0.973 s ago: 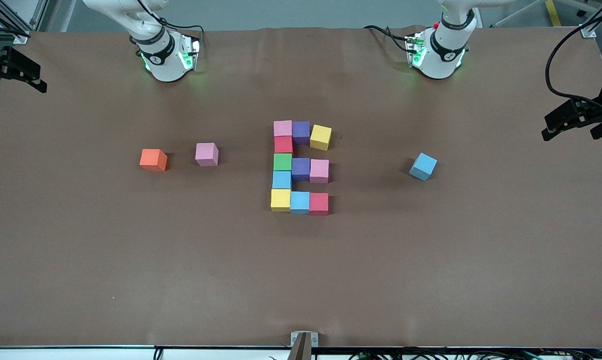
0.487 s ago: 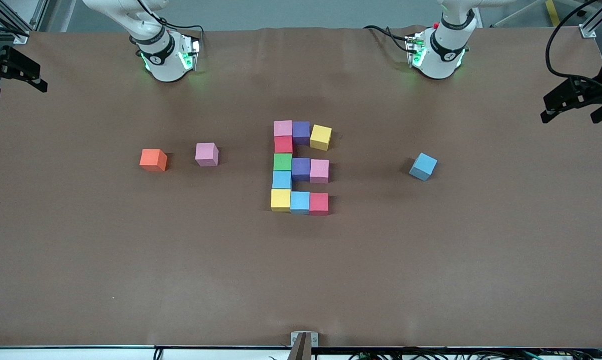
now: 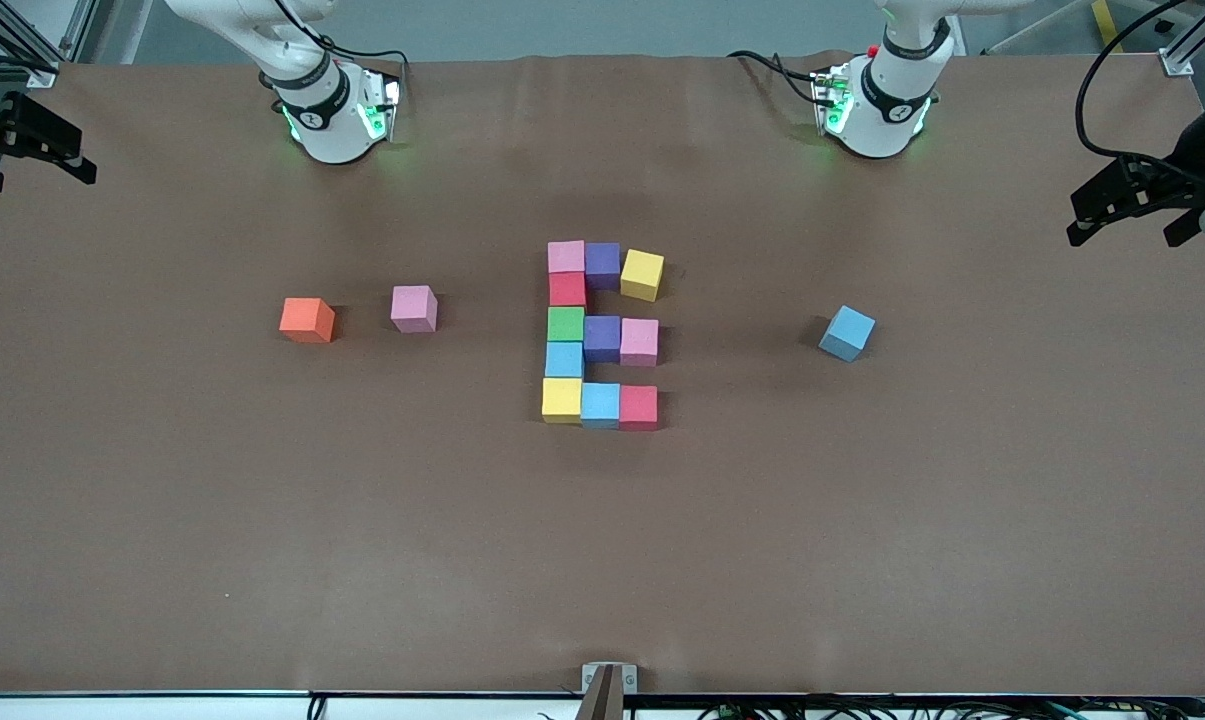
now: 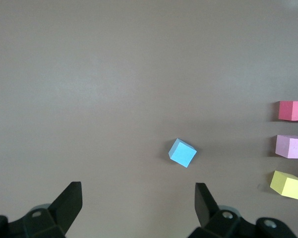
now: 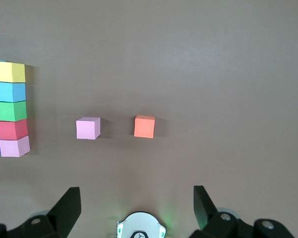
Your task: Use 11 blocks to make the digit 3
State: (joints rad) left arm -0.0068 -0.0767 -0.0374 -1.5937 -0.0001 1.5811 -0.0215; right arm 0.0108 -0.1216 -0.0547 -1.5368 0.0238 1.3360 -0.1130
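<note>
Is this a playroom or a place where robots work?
Probably a robot lab, not a playroom. Two white robot arms are bolted to a big table covered in brown sheet, with cables trailing at its edges. The toy-like foam blocks lie in a neat figure, as for a test.

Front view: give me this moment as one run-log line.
blocks: eleven joined mid-table | loose: pink block, blue block, orange cube | left gripper: open, empty | right gripper: open, empty
</note>
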